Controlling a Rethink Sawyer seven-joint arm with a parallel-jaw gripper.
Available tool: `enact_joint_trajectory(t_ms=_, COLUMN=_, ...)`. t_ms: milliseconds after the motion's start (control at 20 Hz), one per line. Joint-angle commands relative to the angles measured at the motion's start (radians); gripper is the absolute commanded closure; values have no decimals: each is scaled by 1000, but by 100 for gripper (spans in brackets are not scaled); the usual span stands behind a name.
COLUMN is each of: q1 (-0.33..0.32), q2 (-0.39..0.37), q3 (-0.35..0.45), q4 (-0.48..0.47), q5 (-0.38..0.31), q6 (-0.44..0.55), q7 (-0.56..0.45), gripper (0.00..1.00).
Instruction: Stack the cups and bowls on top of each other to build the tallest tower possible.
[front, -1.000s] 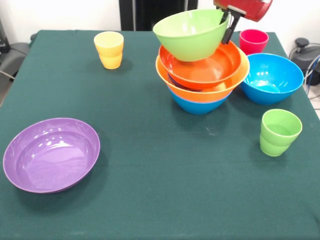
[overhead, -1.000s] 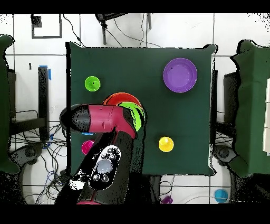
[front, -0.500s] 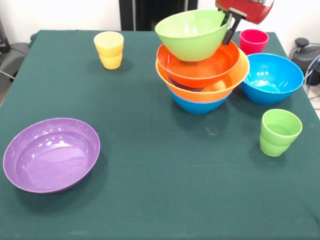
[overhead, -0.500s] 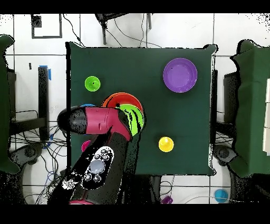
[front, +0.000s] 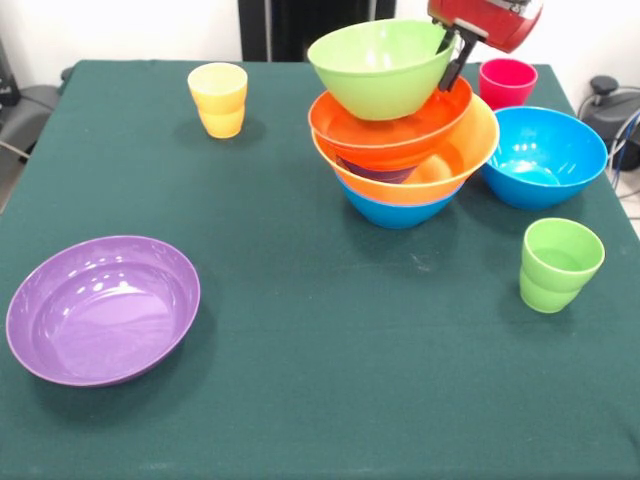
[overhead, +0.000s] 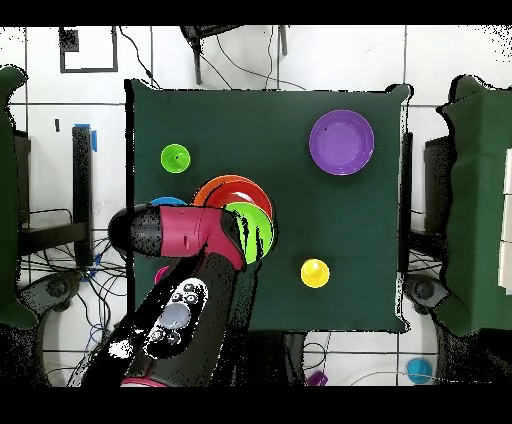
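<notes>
From the front we see the gripper (front: 450, 55) pinching the rim of the lime green bowl (front: 380, 68), one dark finger inside, one outside. That bowl sits atop the tower (front: 405, 150): orange-red, yellow-orange, then blue beneath the jaws. No writing is readable to us.

From overhead, the arm (overhead: 185, 262) covers the gripper; the lime bowl peeks out beside the arm, just over the tower.

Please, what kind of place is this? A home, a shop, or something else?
Most likely a robotics lab or test room. A red robot arm works over a table with a dark green cloth, loose cables lie on the white tiled floor, and plastic bowls and cups serve as test objects.
</notes>
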Motion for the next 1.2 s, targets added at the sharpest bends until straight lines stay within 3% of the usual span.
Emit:
enact_joint_trajectory(t_ms=50, q1=24, q2=28, q3=34, q4=-44, q5=39, q6=46, q7=221, gripper=100)
enact_joint_trajectory(t_ms=600, q1=-8, q2=57, q3=61, q4=-50, q5=53, q6=-23, q7=189, gripper=100)
enact_joint_trajectory(t_ms=800, q1=-21, q2=69, q3=68, q4=-80, q5=67, q6=-11, q7=182, gripper=100)
enact_joint_trajectory(t_ms=1200, q1=-6, q2=46, q3=60, q4=-51, q5=80, q6=-6, q7=188, gripper=100)
